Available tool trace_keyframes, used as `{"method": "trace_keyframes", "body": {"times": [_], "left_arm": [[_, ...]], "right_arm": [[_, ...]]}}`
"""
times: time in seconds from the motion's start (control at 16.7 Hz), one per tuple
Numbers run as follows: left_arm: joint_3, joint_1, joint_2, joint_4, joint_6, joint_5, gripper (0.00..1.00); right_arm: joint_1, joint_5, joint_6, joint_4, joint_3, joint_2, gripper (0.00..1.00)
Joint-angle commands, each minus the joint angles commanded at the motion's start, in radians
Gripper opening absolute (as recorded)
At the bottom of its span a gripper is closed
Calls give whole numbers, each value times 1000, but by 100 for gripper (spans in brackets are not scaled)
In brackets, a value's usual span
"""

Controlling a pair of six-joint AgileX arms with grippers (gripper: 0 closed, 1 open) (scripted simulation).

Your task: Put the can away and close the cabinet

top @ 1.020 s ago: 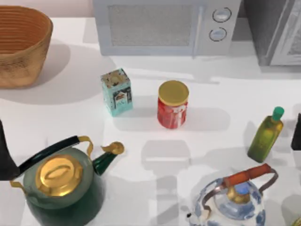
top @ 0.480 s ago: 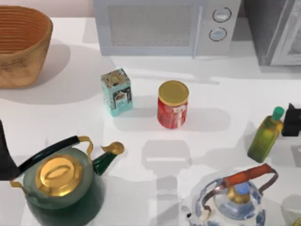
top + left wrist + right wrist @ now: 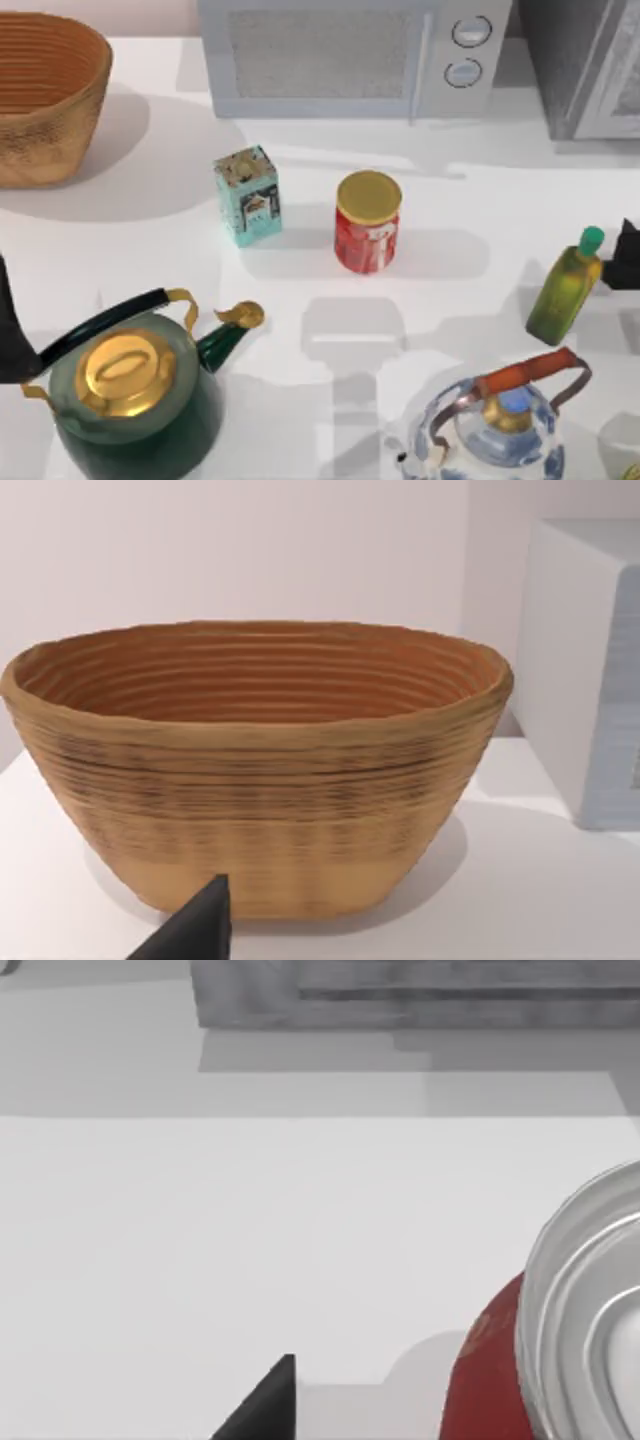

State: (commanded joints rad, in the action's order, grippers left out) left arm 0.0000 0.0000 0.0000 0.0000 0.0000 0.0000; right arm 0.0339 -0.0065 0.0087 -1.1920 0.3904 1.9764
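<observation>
Against half a second ago, the right claw (image 3: 629, 256) has slid a little toward the 3 o'clock edge of the white desk (image 3: 450, 190). A second ago it sat lower on that edge. It is a dark shape just beside the green cap of the olive-green oil bottle (image 3: 565, 290). Whether it is spread or pressed together, I cannot tell. Everything else on the desk lies as before.

The large grey speckled cabinet (image 3: 575, 60) stands at 1 o'clock with its pale-grey framed door (image 3: 622, 85). The white microwave with two round knobs (image 3: 350, 55) is at 12, and the woven tan basket (image 3: 45, 95) is at 10. The dark-green kettle with a brass lid (image 3: 130, 390) is at 7, and the blue-and-white porcelain kettle with a reddish handle (image 3: 495, 425) is at 5.

Near the middle stand the red jar with a gold lid (image 3: 367, 222) and the teal printed tin box (image 3: 248, 195). Their label marks are too small to read.

In the right wrist view the red can with a silver top (image 3: 570, 1340) stands on the desk near that claw's dark tip, well apart from the cabinet's base.

The left claw (image 3: 195, 932) is parked at the 9 o'clock edge, facing the basket. I cannot tell its state.
</observation>
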Motion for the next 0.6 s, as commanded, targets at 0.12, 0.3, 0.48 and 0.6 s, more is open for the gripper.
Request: {"method": "trace_keyframes", "body": {"times": [0.12, 0.3, 0.48, 0.6], "left_arm": [[0, 0, 0, 0, 0, 0, 100], [0, 0, 0, 0, 0, 0, 100], [0, 0, 0, 0, 0, 0, 100], [0, 0, 0, 0, 0, 0, 100]], "right_arm": [[0, 0, 0, 0, 0, 0, 47], [0, 0, 0, 0, 0, 0, 25], [0, 0, 0, 0, 0, 0, 2], [0, 0, 0, 0, 0, 0, 0]]}}
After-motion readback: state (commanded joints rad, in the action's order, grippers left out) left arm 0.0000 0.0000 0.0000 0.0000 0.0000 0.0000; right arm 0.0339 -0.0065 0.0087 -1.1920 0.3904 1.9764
